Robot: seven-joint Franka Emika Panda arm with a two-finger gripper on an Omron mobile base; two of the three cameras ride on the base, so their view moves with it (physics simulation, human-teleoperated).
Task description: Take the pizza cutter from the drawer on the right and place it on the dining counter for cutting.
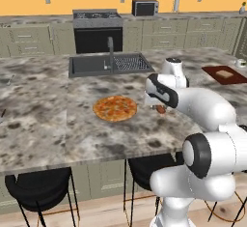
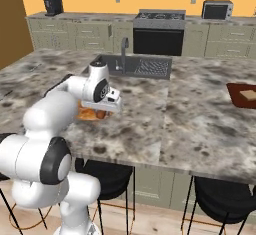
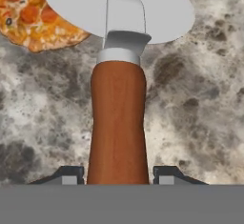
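Pizza cutter [image 3: 119,99] sits clamped by its reddish-brown handle between the two fingertips of the tool [image 3: 118,176], its round silver blade pointing away from the hand. It hangs low over the granite worktop [image 1: 43,120] of the dining island, just beside the pizza [image 1: 115,108]. Beyond them lies the dark sink [image 1: 91,66] with its faucet [image 1: 110,47].
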